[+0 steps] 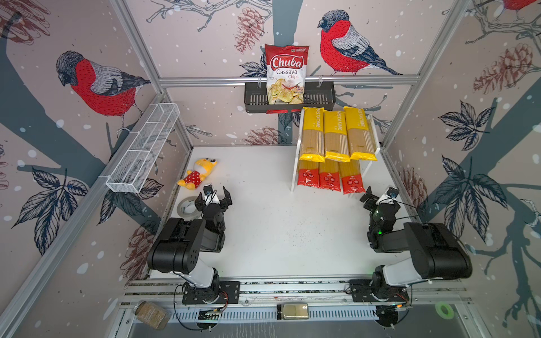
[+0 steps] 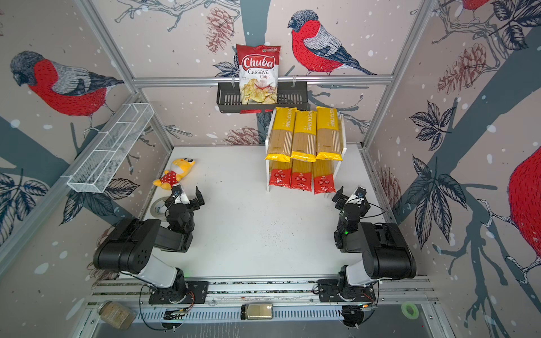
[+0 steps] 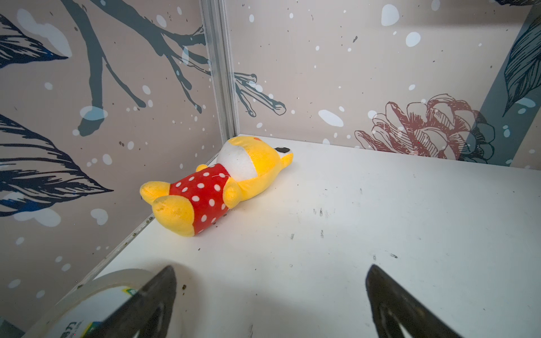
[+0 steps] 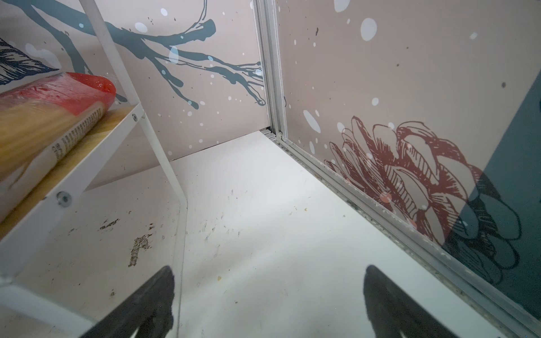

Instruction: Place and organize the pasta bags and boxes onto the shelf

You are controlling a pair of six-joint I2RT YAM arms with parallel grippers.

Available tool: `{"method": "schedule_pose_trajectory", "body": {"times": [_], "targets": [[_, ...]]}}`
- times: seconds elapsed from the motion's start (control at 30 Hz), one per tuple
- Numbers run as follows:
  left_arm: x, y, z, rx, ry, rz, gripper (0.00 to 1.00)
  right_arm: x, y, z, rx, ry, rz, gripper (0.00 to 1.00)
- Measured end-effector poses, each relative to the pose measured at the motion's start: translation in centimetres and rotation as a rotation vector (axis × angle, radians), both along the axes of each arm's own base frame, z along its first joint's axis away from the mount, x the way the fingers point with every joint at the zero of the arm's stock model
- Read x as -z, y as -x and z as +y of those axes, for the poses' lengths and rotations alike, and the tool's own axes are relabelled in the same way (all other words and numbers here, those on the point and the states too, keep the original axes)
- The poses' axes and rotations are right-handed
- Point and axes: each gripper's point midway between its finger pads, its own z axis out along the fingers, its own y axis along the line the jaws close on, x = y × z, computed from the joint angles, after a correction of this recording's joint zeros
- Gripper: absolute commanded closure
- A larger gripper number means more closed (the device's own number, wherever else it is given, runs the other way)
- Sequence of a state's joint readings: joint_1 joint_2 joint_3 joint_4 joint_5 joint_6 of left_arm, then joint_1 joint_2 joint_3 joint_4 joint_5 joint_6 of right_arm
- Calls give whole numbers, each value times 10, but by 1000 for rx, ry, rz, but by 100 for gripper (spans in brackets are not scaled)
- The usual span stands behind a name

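Observation:
The shelf (image 1: 295, 172) (image 2: 267, 175) stands at the back right of the white table. Three yellow pasta bags (image 1: 336, 134) (image 2: 304, 134) lie side by side on its upper tier, and three red-ended ones (image 1: 329, 178) (image 2: 301, 181) on the lower tier. My left gripper (image 1: 213, 193) (image 2: 185, 195) (image 3: 272, 267) hovers open and empty at the left, facing a plush toy. My right gripper (image 1: 379, 194) (image 2: 349, 194) (image 4: 269, 267) is open and empty just right of the shelf's front. Its wrist view shows a red-ended bag (image 4: 58, 99) on the wooden board beside the white side panel (image 4: 87, 164).
A yellow plush toy in a red dotted dress (image 1: 197, 174) (image 3: 216, 187) lies by the left wall, a tape roll (image 1: 187, 206) (image 3: 96, 292) beside my left gripper. A Chuba chips bag (image 1: 287, 73) stands in the black wall basket (image 1: 319, 99). A white wire basket (image 1: 143, 149) hangs on the left.

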State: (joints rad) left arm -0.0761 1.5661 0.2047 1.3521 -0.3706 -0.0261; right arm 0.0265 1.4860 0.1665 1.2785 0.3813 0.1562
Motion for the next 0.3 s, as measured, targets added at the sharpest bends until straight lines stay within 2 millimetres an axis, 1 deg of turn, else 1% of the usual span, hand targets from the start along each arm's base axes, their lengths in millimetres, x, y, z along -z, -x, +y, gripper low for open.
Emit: {"method": "schedule_pose_trajectory", "body": {"times": [0.07, 0.2, 0.3], "targets": [[0, 0, 0, 1, -1, 1, 1, 0, 0, 0, 0, 0, 0, 0], [2, 0, -8, 41, -17, 10, 1, -2, -2, 1, -2, 0, -4, 0], [2, -1, -7, 43, -21, 10, 1, -2, -2, 1, -2, 0, -3, 0]]}}
